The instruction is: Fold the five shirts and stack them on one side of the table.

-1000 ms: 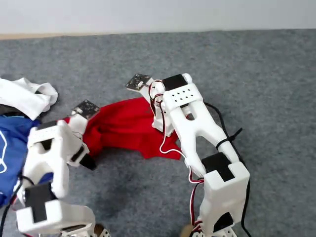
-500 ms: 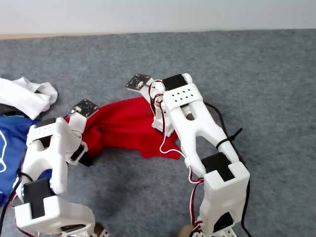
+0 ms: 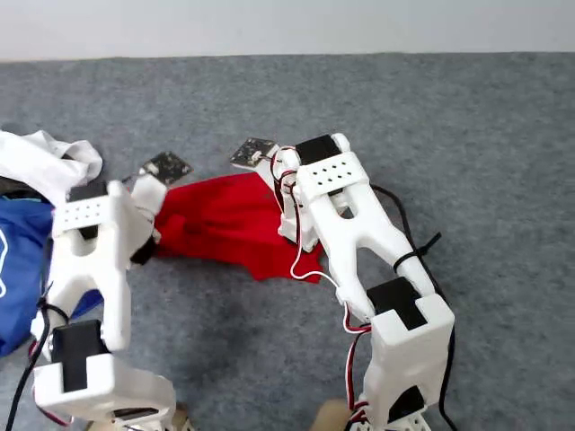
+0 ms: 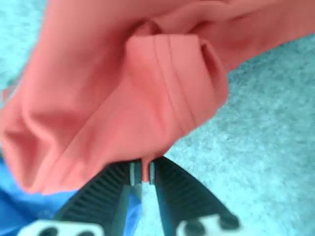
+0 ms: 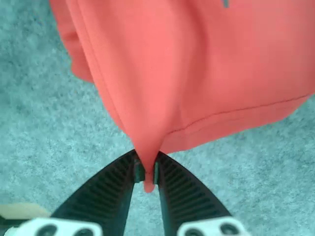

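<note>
Left gripper (image 4: 141,172), standing just right of the two shirts at the table's left edge, has its jaws pinched nearly together on a thin fold of the red shirt (image 3: 225,229), gripping the garment's left end. At that far left edge a white shirt (image 3: 45,166) lies crumpled, with a blue shirt (image 3: 18,269) just in front of it, partly under the left arm (image 3: 90,260). From the left gripper the red shirt stretches rightward across the middle of the grey table (image 3: 467,135), bunched and creased rather than flat, its front edge ending in a point near the right arm (image 3: 350,215). In the left wrist view a ribbed hem or cuff of the red cloth curls over on itself. Right gripper (image 5: 146,172) clamps the shirt's right end, its jaws closed narrow on a pleat of red fabric that hangs down between them, with a stitched hem running just beside the pinch.
</note>
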### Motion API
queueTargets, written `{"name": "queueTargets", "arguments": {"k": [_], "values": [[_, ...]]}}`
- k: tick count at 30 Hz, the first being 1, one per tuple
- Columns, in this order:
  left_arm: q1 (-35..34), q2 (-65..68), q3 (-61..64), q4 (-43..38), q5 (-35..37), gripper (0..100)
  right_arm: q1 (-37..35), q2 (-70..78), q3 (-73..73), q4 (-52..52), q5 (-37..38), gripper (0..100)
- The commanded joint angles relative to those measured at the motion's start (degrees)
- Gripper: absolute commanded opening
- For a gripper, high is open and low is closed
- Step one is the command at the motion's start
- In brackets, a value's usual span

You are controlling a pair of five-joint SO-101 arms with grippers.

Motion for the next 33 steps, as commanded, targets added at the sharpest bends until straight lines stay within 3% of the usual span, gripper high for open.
{"name": "queueTargets", "arguments": {"k": [1, 9, 15, 22, 27, 33], "values": [[0.5, -0.8, -6.6, 4.2, -0.3, 0, 1.7, -1.5, -5.6, 1.5, 0.2, 1.0], [0.7, -7.7, -16.5, 12.1, 4.2, 0, 5.3, -5.9, -12.7, 5.1, 0.2, 1.0], [6.3, -19.6, -19.4, 14.3, 5.7, 0, 9.0, -13.2, -15.6, 7.3, 0.2, 1.0], [11.0, -28.5, -19.6, 14.1, 7.6, 0, 15.9, -23.6, -15.6, 7.1, 0.4, 1.0], [10.8, -33.2, -24.7, 12.5, 14.2, 0, 19.0, -31.2, -15.7, 4.9, 0.5, 1.0], [10.8, -36.6, -31.3, 8.5, 14.8, 0, 22.8, -39.0, -15.7, 0.5, 0.5, 1.0]]}}
